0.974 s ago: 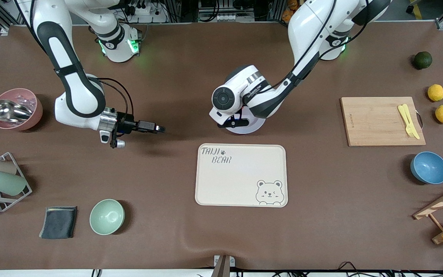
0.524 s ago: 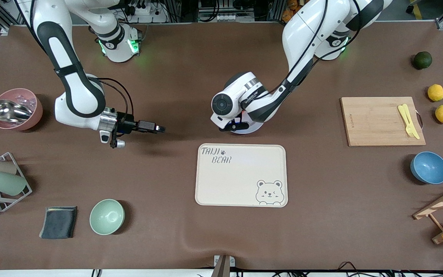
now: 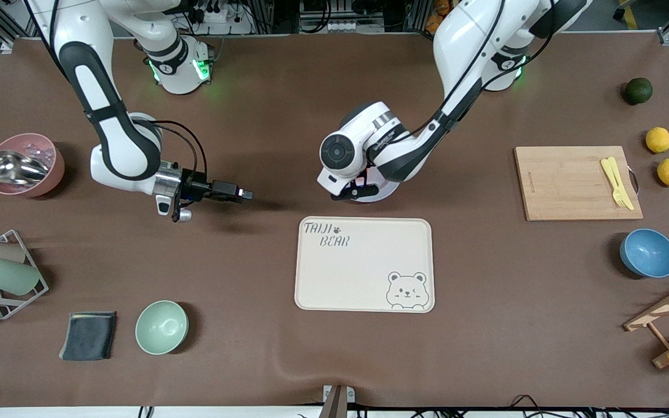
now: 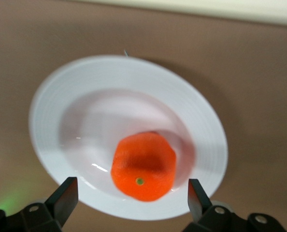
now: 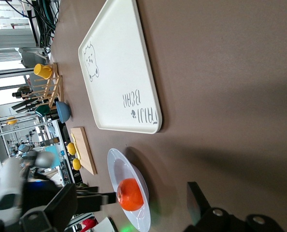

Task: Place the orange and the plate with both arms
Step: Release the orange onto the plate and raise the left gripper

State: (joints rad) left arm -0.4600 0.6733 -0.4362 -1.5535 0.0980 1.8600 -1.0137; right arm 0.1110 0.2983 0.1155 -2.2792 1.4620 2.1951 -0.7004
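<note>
we see the left gripper hanging just over the plate, its fingers spread wide with the orange between them and clear gaps on both sides, so nothing is gripped. the orange sits in the plate's sunken centre, low in the middle of the left wrist frame. in the front view the left gripper shows just above centre, the arm's white wrist covering most of the plate, which lies on the brown table directly above the cream bear-printed tray; a bit of the orange peeks out under the wrist. the right gripper hovers over bare table at centre left of the front frame, level with the plate and well apart from it, fingers open and empty. in the right wrist frame the plate and orange appear low at centre, the tray in the upper middle. farther out in the front view, a wooden cutting board lies at centre right and a pale green bowl at lower left.
</note>
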